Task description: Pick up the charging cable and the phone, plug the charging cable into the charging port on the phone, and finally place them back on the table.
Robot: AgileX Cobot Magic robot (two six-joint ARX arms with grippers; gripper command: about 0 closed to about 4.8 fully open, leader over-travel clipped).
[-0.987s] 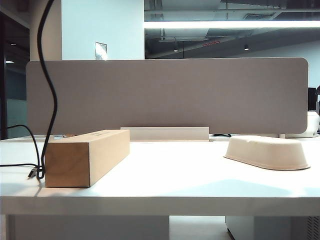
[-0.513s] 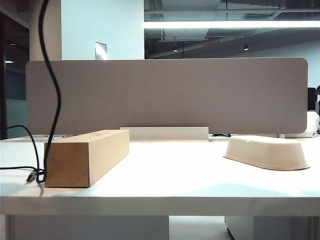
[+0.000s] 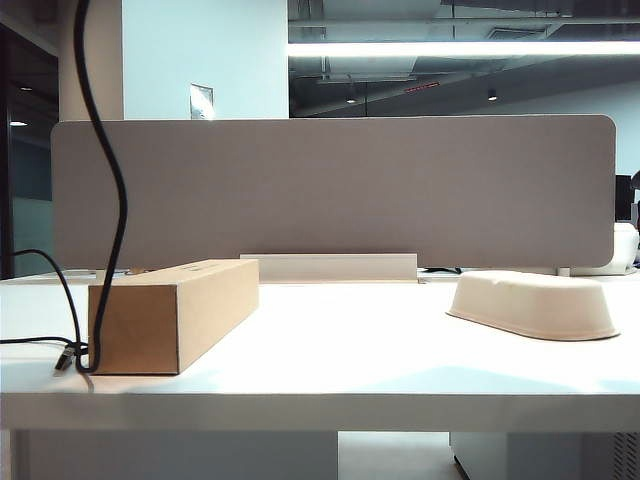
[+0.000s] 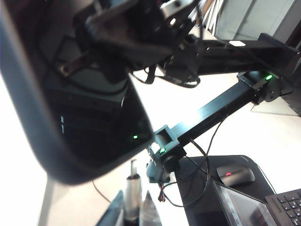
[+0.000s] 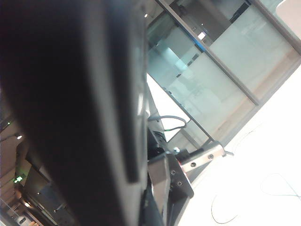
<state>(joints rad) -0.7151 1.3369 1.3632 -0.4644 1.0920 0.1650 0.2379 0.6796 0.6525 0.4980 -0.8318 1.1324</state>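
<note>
The left gripper (image 4: pixel 133 210) has its jaws closed on the silvery plug (image 4: pixel 133 186) of the charging cable (image 3: pixel 118 200). The plug tip points up at the rounded lower edge of the phone (image 4: pixel 70 117), which hangs just beyond it, near but apart. The right gripper's jaws do not show plainly. They are closed, and since the phone (image 5: pixel 61 103) fills the right wrist view as a dark slab, I judge that they grip it.

By my reading, both pickups are done and the plugging is not. The plug must be lined up with the charging port and pushed in, and then both things go back on the table (image 3: pixel 350 365).

Both grippers are above the top of the exterior view, which shows only the cord dropping in at the far left. The cord passes the cardboard box (image 3: pixel 170 315) and ends in its dark connector on the table by the box's near left corner. The off-white bowl (image 3: pixel 530 305) sits alone at the right.

The charging port cannot be made out in any view. The phone is cut off in both wrist views, so which edge faces the plug is uncertain.
</note>
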